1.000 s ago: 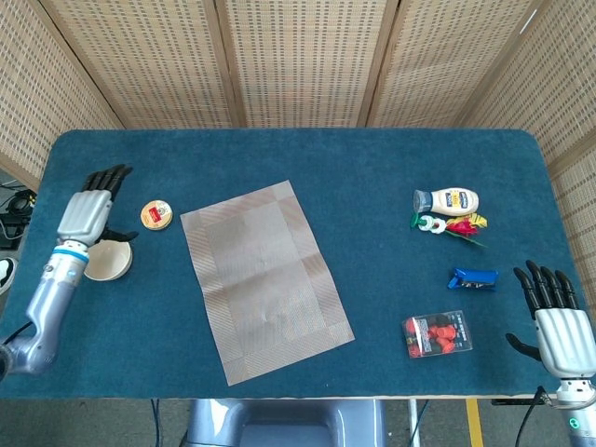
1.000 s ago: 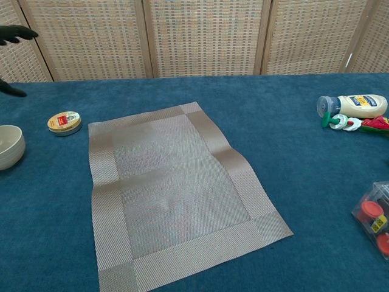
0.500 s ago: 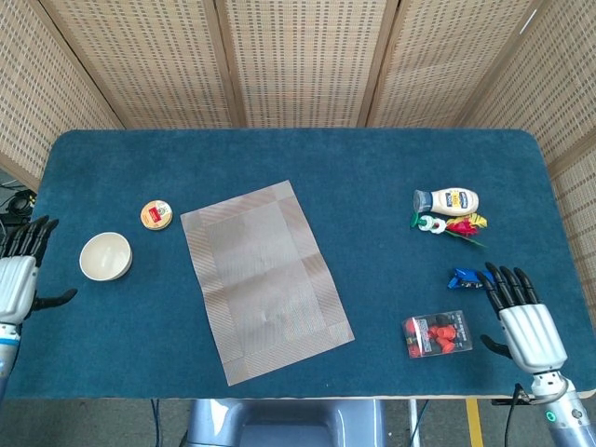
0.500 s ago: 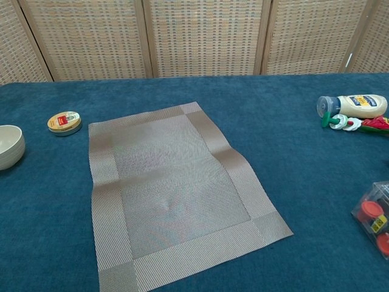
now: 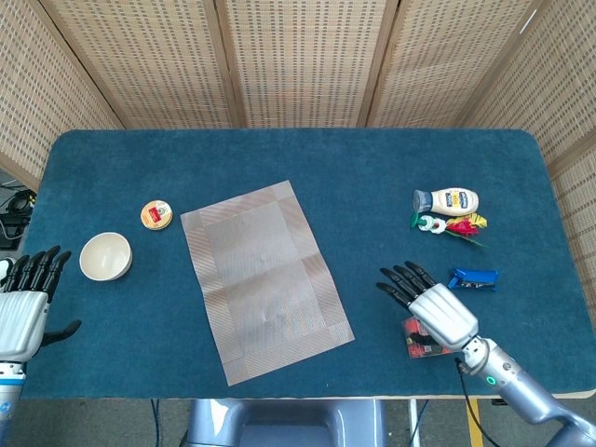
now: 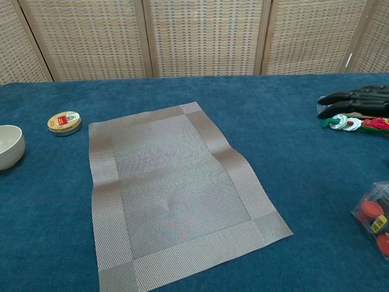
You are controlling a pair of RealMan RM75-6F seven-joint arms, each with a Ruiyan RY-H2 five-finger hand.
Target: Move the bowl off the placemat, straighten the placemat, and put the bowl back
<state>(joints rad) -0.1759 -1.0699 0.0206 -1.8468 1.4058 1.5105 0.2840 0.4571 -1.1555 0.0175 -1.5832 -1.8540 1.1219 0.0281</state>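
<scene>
One blue-covered counter [image 5: 307, 154] carries everything. One woven grey placemat [image 5: 266, 277] lies on it left of the middle, turned askew to the counter's edges, with a shallow buckle along its right-hand border in the chest view. Its near corner comes close to the front edge.

Two hands show. The right hand [image 5: 430, 305] hovers near the front edge, right of the placemat and apart from it, above a clear box of red pieces [image 5: 422, 341]. It is flat, palm down, with its dark fingers [image 5: 399, 281] spread and stretched toward the placemat, holding nothing. Its forearm runs back to the front right corner. The left hand [image 5: 26, 296] is at the front left corner, palm down, with the fingers spread toward the far edge and the thumb out to the side, also holding nothing.

One cream bowl [image 5: 104, 257] sits upright on the counter near the left edge, off the placemat and well left of it. It is just right of the left hand's fingertips and not touching them, and it is far from the right hand.

One mayonnaise bottle [image 5: 449, 201] lies on its side toward the right edge. Beside it is a small cluster of green, white and red bits [image 5: 445, 224]. One blue clip [image 5: 474, 278] lies just right of the right hand. One round tin [image 5: 156, 215] with a red label sits between the bowl and the placemat's far left corner.
</scene>
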